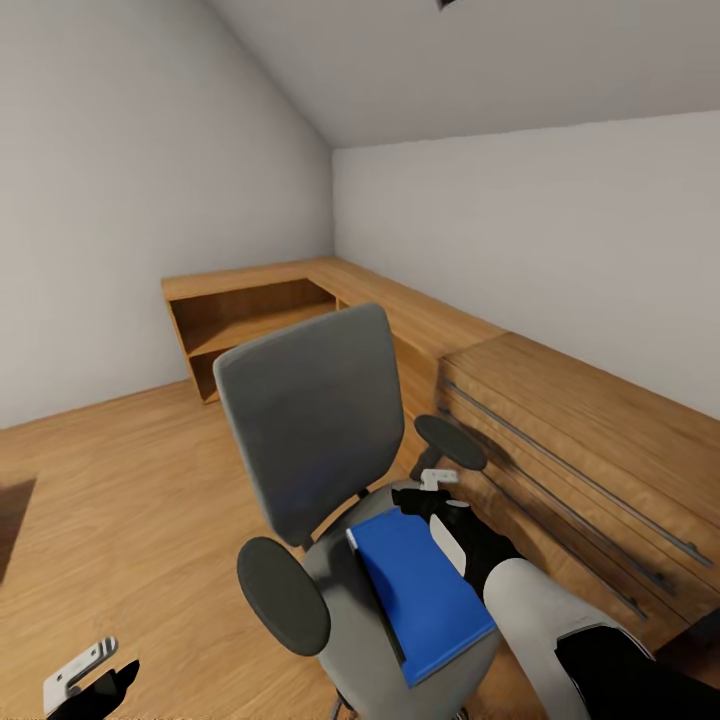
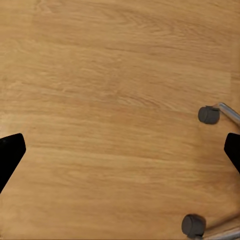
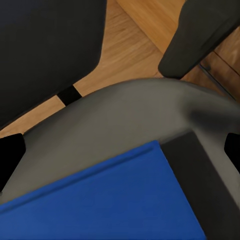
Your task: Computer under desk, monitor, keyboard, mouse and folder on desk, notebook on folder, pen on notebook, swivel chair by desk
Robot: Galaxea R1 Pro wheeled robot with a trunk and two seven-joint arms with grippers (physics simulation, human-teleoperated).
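Note:
The swivel chair (image 1: 305, 430) stands in the middle of the head view with its grey back on the far side and black armrests on both sides. On its grey seat (image 3: 125, 120) lies the bright blue folder (image 1: 425, 590), flat, with a pale edge. My right gripper (image 1: 437, 507) hovers just above the seat at the folder's far corner, open, its fingertips (image 3: 10, 157) spread wide over the seat and the folder (image 3: 110, 200). A darker patch lies on the seat beside the folder; I cannot tell what it is. My left gripper (image 1: 95, 680) hangs low over the floor, open and holding nothing.
A wooden dresser (image 1: 600, 470) with long bar handles stands close on the chair's right. A low wooden shelf unit (image 1: 260, 320) runs along the back corner. Two castors (image 2: 208, 114) on chrome legs roll on the light wood floor (image 2: 100, 100) under my left gripper (image 2: 120, 155).

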